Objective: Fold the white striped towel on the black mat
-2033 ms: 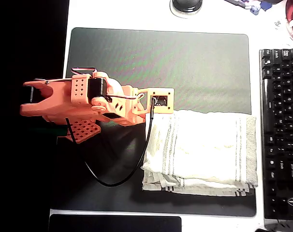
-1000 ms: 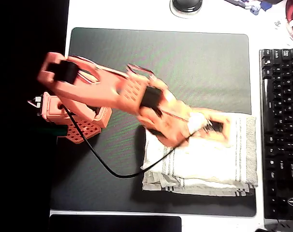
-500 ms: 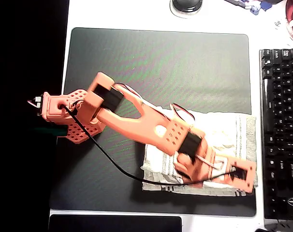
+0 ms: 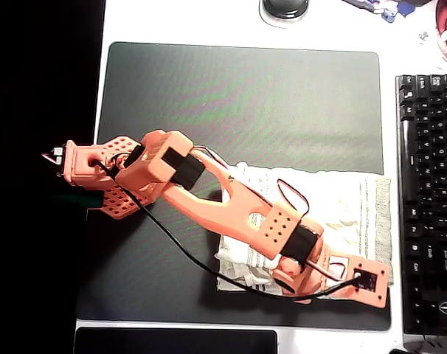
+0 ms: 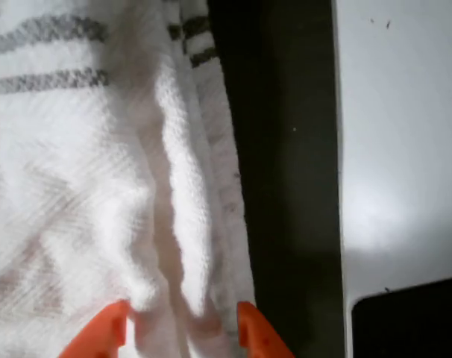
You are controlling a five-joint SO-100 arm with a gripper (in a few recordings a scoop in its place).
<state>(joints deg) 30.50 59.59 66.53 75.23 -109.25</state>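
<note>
White striped towel sits at about 4 o'clock on the black mat in the overhead view, right edge close to the mat's right edge, bottom edge near the mat's front edge. It already looks layered: stacked hems show along the bottom-left corner, so I'd judge at least 1 fold is in and it's a compact rectangle, not a flat sheet. Orange arm reaches diagonally from its base at 9 o'clock across the towel, with the gripper down over the towel's lower-right corner, around 5 o'clock on the mat. In the wrist view the gripper has its 2 orange fingertips spread apart, straddling a raised ridge of terry cloth right beside the towel's edge; the jaws look unclenched, with cloth sitting between them but not pinched as far as I can tell. Mat strip and white table show just past that edge, at 3 o'clock. Judgement: mid-task, setting up a grab on the edge layers for another fold. Left to do: close on the edge, carry it across, release, and check the layers line up. Keyboard lies just right of the mat, clear of the work.
</note>
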